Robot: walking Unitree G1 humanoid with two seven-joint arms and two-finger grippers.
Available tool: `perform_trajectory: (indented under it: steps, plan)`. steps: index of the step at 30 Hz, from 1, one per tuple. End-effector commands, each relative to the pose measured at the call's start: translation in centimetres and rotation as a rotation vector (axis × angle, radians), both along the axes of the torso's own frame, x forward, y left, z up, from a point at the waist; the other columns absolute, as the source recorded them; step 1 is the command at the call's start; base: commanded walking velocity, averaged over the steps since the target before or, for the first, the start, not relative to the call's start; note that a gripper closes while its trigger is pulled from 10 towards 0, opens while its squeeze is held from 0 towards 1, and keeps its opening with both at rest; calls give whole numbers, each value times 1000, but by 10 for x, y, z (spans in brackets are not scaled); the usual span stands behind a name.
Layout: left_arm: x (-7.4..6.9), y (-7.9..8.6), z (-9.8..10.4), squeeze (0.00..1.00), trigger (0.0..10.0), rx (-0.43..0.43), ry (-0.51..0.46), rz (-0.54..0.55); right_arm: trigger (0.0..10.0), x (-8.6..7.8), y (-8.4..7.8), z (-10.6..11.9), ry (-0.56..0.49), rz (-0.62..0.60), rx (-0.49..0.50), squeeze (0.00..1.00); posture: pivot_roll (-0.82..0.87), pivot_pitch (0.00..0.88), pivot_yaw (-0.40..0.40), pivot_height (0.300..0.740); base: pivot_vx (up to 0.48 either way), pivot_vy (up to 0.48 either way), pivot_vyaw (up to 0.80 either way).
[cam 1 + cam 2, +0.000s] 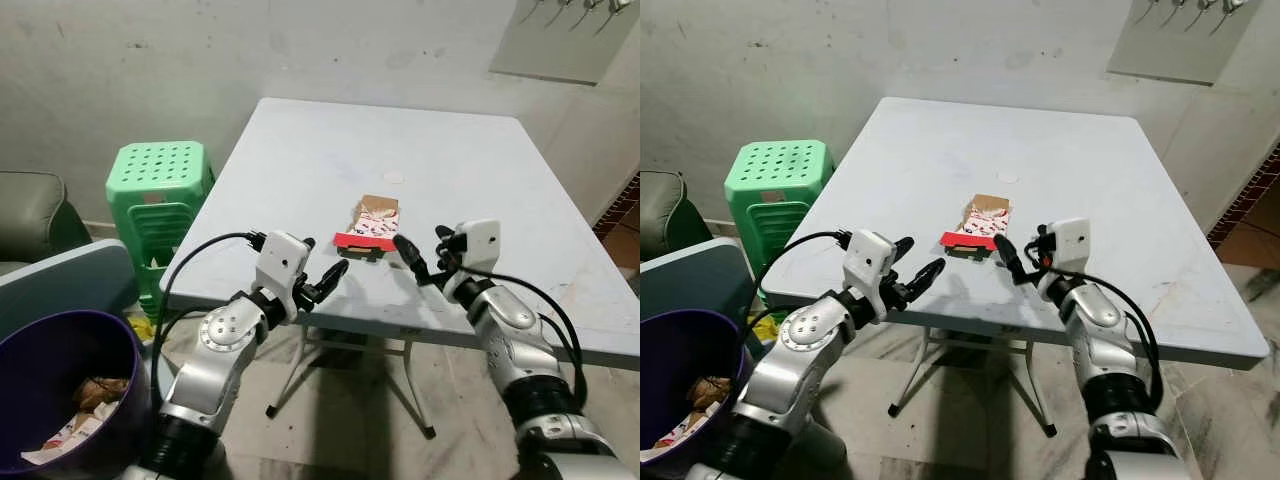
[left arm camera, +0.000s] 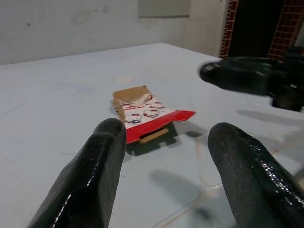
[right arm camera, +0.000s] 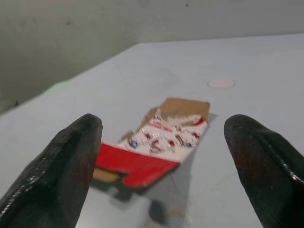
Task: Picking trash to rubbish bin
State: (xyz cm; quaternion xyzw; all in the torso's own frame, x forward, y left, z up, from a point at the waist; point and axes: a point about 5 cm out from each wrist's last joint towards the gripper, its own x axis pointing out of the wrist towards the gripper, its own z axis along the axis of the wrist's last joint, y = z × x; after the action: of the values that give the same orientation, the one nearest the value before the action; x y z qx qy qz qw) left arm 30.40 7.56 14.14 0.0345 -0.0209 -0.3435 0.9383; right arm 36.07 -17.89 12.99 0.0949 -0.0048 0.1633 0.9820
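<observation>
The flattened carton (image 1: 371, 224) lies on the tabletop (image 1: 470, 170) ahead of both my tools and between them, a red flap at the end nearest me and torn brown card at the far end. Its long axis runs away from me, a little slanted, so the red end faces my tools. My right tool (image 1: 425, 253) hangs over the near edge of the tabletop with its two black fingers spread wide; in my right wrist view the carton (image 3: 156, 142) sits squarely in the gap between them, straight ahead and near. My left tool (image 1: 322, 268) is also spread open, hovering just off the near edge, and the carton lies ahead of it and off toward my right side. I judge the right tool the nearer and better lined up, though the carton lies flat and thin, so the fingers would need to come down low around the raised red flap. The purple bin (image 1: 45, 350), with scraps already in it, stands on the floor well off behind and beside my left tool.
</observation>
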Motion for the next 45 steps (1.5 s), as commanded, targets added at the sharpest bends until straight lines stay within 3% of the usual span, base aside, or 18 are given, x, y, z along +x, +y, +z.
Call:
perform_trajectory:
  steps: [1,10,16,18,23,32,45]
  plan:
    - [-3,-3,-1,0,10000,16,2,-18,10000,7,0,2,53,-55,61,0,42,70,-56,740,0,0,0]
    - [-5,-8,4,0,10000,24,-20,-49,10000,14,10,-5,143,-113,202,0,37,82,-53,740,0,0,0]
    - [-10,-12,7,0,10000,48,-54,-88,10000,14,18,-15,241,-125,331,0,39,86,-52,740,0,0,0]
    - [-11,-12,7,0,10000,50,-52,-90,10000,16,26,-16,291,-109,432,0,40,90,-53,740,0,0,0]
    - [-10,-12,9,0,10000,42,-50,-86,10000,20,34,-10,308,-94,532,0,41,94,-53,740,0,0,0]
    - [-9,-10,10,0,10000,46,-56,-76,10000,24,40,-7,348,-79,594,0,47,101,-57,740,0,0,0]
    - [-8,-7,10,0,10000,47,-56,-60,10000,22,43,-12,387,-76,608,0,52,102,-58,740,0,0,0]
